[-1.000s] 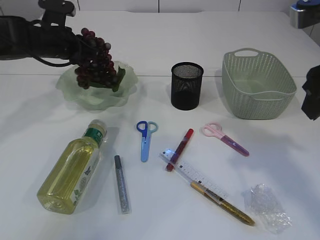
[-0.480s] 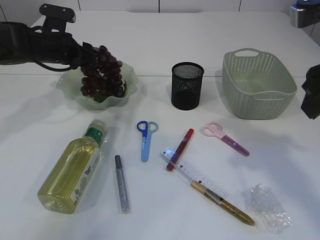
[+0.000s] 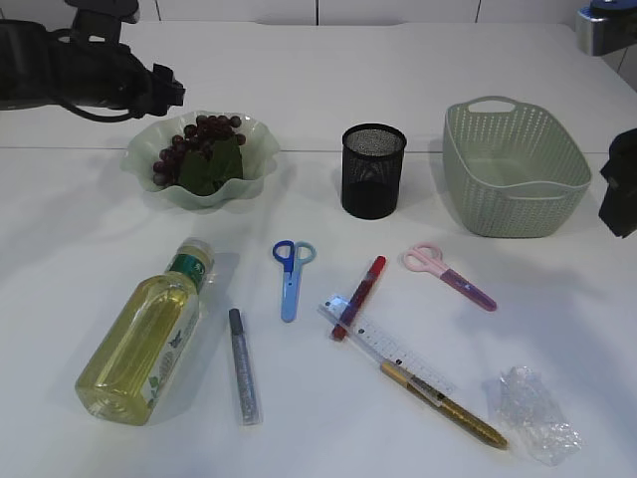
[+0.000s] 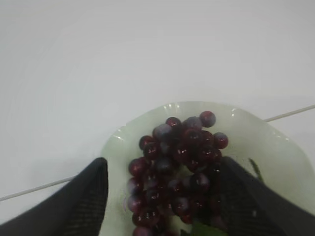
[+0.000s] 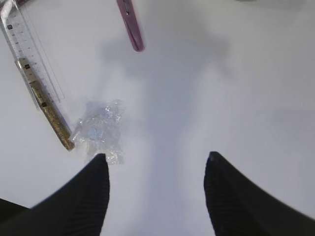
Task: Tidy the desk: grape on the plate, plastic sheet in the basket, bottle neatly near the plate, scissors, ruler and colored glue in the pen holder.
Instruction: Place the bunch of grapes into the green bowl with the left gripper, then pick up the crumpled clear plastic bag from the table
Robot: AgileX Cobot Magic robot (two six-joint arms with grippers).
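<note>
The dark grape bunch (image 3: 199, 149) (image 4: 179, 162) lies on the green plate (image 3: 254, 171). My left gripper (image 3: 167, 85) (image 4: 162, 160) hovers over it, open, its fingers either side of the grapes. A bottle (image 3: 144, 339) of yellow liquid lies on its side. Blue scissors (image 3: 290, 274), pink scissors (image 3: 448, 274), a clear ruler (image 3: 383, 346) and red (image 3: 358, 297), silver (image 3: 242, 366) and gold (image 3: 443, 406) glue sticks lie loose. The crumpled plastic sheet (image 3: 535, 413) (image 5: 98, 129) sits front right. My right gripper (image 5: 156, 155) hangs open and empty above the table beside the sheet.
A black mesh pen holder (image 3: 372, 170) stands at centre back. A pale green basket (image 3: 515, 164) sits to its right. The red glue stick lies across the ruler's end, and the gold one lies against the ruler.
My left gripper lowered the grape bunch onto the plate, opened and drew back up and to the left. The grapes now rest on the plate. The right arm stayed still.
</note>
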